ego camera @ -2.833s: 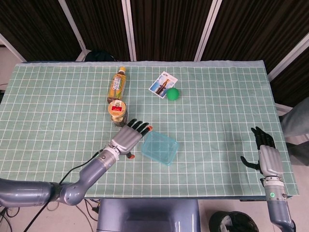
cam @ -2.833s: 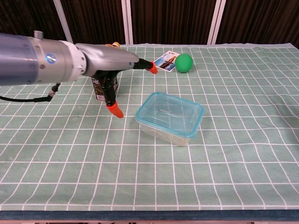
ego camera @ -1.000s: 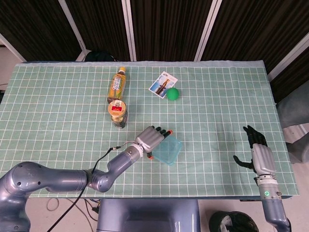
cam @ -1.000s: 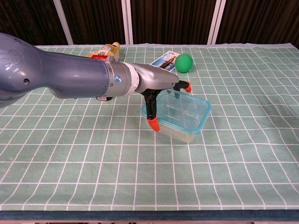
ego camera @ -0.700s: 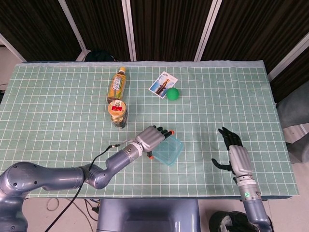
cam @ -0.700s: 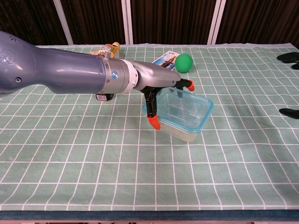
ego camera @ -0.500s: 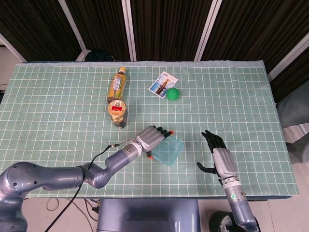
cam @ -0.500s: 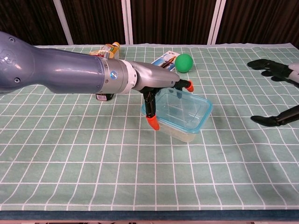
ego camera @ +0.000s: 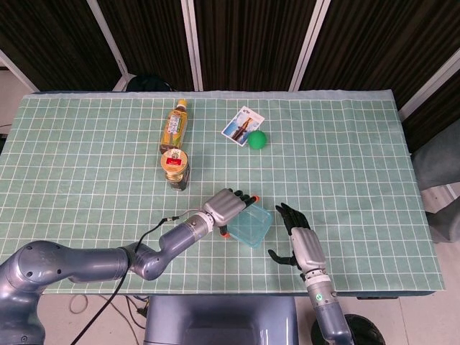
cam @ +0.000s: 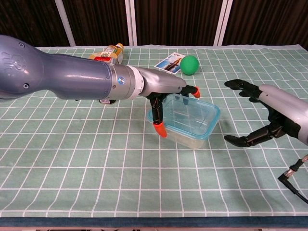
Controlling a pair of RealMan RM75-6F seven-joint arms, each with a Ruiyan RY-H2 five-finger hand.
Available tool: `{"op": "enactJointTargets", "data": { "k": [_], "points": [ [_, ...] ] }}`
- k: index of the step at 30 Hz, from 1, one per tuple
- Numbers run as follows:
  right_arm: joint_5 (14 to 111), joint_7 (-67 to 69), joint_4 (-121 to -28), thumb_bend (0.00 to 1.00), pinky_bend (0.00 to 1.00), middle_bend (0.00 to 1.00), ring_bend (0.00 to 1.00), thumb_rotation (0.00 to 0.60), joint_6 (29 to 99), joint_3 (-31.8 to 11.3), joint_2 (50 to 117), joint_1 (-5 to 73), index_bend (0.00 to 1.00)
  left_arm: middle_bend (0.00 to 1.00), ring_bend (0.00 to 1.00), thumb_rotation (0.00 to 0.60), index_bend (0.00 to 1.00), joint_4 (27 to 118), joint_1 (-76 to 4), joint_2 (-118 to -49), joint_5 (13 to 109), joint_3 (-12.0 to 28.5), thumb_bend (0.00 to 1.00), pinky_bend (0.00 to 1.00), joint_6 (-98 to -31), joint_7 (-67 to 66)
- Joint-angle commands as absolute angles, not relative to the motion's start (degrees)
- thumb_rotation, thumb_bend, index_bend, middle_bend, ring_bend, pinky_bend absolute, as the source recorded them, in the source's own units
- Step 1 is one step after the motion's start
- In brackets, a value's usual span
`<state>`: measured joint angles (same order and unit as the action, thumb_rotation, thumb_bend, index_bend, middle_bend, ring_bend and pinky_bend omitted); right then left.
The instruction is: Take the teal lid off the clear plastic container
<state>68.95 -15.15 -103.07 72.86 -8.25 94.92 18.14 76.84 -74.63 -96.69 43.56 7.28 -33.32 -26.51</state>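
The clear plastic container [cam: 185,136] with its teal lid [cam: 192,111] sits near the table's middle; the container [ego camera: 251,225] also shows in the head view. My left hand [cam: 163,91] spans its left end: an orange-tipped thumb presses the near-left corner, and the other fingers [cam: 194,91] lie over the lid's far edge. In the head view the left hand [ego camera: 228,205] covers the container's upper left. My right hand [cam: 272,115] hovers to the right of the container, apart from it, with its fingers spread and nothing in it; the right hand [ego camera: 300,242] shows there too.
A green ball [ego camera: 257,139] and a picture card [ego camera: 243,126] lie at the back. A tea bottle [ego camera: 175,126] lies on its side, with a small jar [ego camera: 174,167] in front of it, left of the container. A green checked cloth [ego camera: 345,158] covers the table.
My right hand has swept in from the table's right edge to just right of the container. My left hand came onto the container and shifted and turned it slightly to the right.
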Motion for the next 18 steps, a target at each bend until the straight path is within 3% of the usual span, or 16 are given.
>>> {"op": "enactJointTargets", "data": {
  "k": [1,18],
  "points": [
    [68.3,-15.3,-103.1,0.33,0.00,0.00,0.00,0.600,73.0,-8.2,95.2,18.0,0.00,0.21,0.20,0.600,0.03,76.8,-74.8,-96.8,43.0,7.4,0.08,0.38,-33.6,-26.0],
    [64.5,-16.7,-103.0,0.33,0.00,0.00,0.00,0.600,73.6,-9.2,98.1,18.2,0.00,0.21,0.20,0.600,0.03,76.8,-76.5,-97.9,41.1,6.3,0.08,0.38,-34.0,-25.8]
  ]
}}
